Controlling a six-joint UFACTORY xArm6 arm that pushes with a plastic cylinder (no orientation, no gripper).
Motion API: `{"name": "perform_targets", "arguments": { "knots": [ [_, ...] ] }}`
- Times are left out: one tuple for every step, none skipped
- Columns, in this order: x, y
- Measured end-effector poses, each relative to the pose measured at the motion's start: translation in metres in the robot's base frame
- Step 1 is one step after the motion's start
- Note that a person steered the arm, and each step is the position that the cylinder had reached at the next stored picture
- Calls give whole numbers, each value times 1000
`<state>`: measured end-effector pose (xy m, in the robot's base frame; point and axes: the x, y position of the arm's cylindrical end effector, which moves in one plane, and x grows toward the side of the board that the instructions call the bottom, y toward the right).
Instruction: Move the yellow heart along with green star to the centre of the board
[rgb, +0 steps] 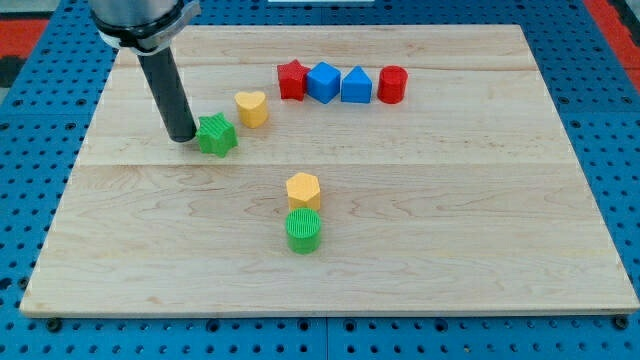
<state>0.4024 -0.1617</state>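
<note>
My tip (182, 136) rests on the worktop (480, 230), touching the green star (216, 135) just to its right in the view. The yellow heart (251, 108) sits near, up and right of the star. The rod slants up toward the view's top left; it carries no gripper to open or close.

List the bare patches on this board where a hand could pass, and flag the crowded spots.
Free: the view's right side, below the red cylinder; the bottom left, under the green star. Crowded: the top row of red star, blue blocks and; my tip against the green star beside the yellow heart; yellow hexagon touching the green cylinder.
</note>
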Motion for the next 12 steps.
{"name": "perform_targets", "arguments": {
  "knots": [
    [1,5],
    [17,30],
    [37,59],
    [48,75],
    [48,76],
    [48,73],
    [48,67],
    [48,63],
    [45,61],
    [40,59],
    [27,62],
    [24,76]
  ]
}}
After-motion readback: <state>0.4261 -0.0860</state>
